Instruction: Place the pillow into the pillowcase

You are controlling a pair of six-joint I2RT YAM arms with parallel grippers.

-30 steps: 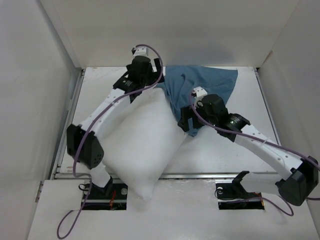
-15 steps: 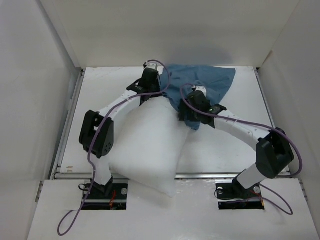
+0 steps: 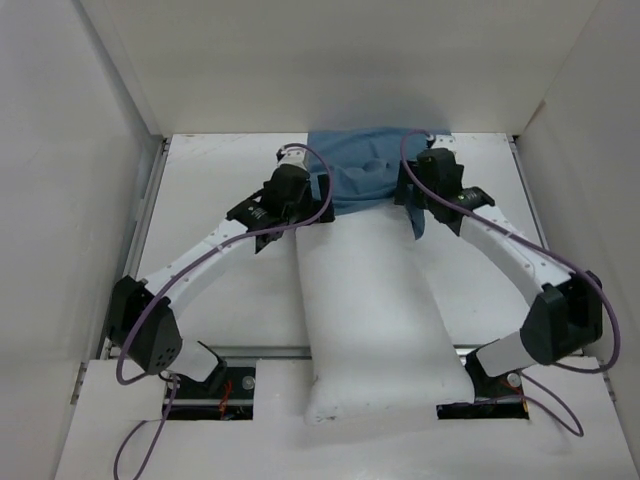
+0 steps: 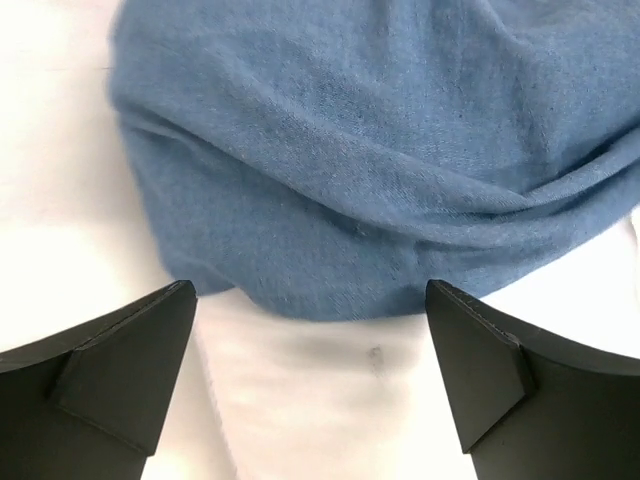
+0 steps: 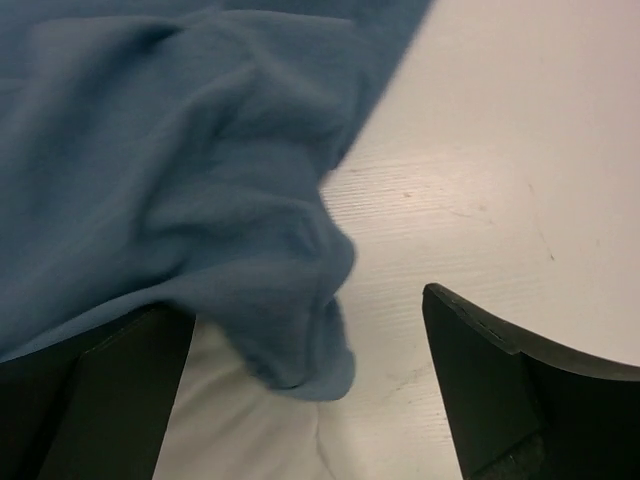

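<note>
The white pillow (image 3: 370, 300) lies lengthwise down the middle of the table, and its near end hangs over the front edge. The slate-blue pillowcase (image 3: 365, 170) is bunched at the back and covers the pillow's far end. My left gripper (image 3: 312, 200) is open at the pillow's far left corner; in the left wrist view (image 4: 308, 290) the pillowcase hem (image 4: 350, 200) and the pillow (image 4: 320, 400) lie between the wide-apart fingers. My right gripper (image 3: 420, 200) is open at the far right corner; in the right wrist view (image 5: 308, 300) a drooping pillowcase corner (image 5: 290, 290) hangs between its fingers.
White walls (image 3: 100, 150) enclose the table on the left, back and right. Bare white tabletop (image 5: 500, 150) shows to the right of the pillowcase. Purple cables (image 3: 210, 250) run along both arms. The arm bases sit at the near edge.
The pillow swung from a diagonal lie to straight front-to-back. The pillowcase was drawn toward the back over its far end. The right gripper moved right and back, and the left gripper shifted slightly.
</note>
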